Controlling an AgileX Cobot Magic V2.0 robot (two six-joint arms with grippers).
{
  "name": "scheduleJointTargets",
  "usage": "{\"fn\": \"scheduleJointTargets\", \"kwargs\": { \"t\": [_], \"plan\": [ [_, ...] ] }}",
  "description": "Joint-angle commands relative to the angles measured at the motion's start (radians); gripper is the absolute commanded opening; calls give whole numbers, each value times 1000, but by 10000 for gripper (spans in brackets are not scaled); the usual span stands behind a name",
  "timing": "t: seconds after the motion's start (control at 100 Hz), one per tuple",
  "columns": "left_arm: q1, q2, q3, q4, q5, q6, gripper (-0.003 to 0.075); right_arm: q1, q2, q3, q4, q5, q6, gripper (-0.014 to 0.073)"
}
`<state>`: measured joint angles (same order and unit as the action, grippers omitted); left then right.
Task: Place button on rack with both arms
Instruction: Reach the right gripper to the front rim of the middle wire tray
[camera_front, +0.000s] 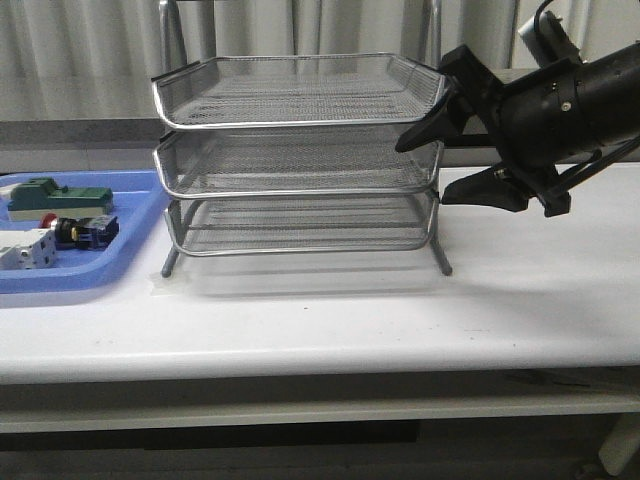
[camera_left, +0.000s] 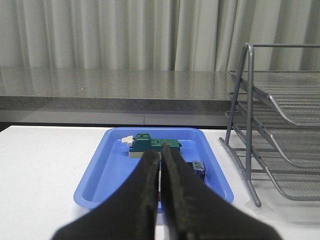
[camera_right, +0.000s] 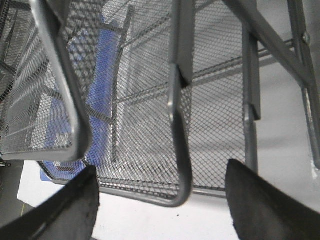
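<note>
The button (camera_front: 80, 231) lies on its side in the blue tray (camera_front: 135, 235), red head to the left. In the left wrist view only its dark blue body (camera_left: 198, 167) shows beside my fingers. The rack (camera_front: 300, 125) stands mid-table with all three tiers empty. My left gripper (camera_left: 161, 152) is shut and empty, hovering short of the tray's near rim and pointing at it; it is out of the front view. My right gripper (camera_front: 425, 172) is open and empty at the rack's right end, at middle-tier height. In the right wrist view its fingers (camera_right: 75, 210) straddle a rack rim (camera_right: 180, 150).
A green block (camera_front: 55, 197) lies at the tray's back and a white block (camera_front: 25, 250) at its front left. The green block (camera_left: 152, 145) lies well beyond my left fingertips. A grey ledge and curtain run behind the table. The rack's legs (camera_left: 240, 125) stand right of the tray (camera_left: 115, 165).
</note>
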<state>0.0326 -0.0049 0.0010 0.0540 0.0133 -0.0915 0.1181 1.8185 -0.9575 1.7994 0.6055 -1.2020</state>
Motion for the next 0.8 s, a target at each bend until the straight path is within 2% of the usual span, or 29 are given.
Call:
{"fn": "scheduleJointTargets", "kwargs": {
  "t": [0.0,0.32,0.65,0.79],
  "plan": [
    [3,-34,47,-1,-80,-8,4,3,-26,-50,128,67,-15,535],
    [3,-34,47,-1,-80,-8,4,3,27,-79,128,89,-9,516],
    [3,-34,47,-1,-80,-8,4,3,70,-109,128,144,-9,263],
    [3,-34,47,-1,-80,-8,4,3,83,-109,128,159,-9,67]
  ]
}}
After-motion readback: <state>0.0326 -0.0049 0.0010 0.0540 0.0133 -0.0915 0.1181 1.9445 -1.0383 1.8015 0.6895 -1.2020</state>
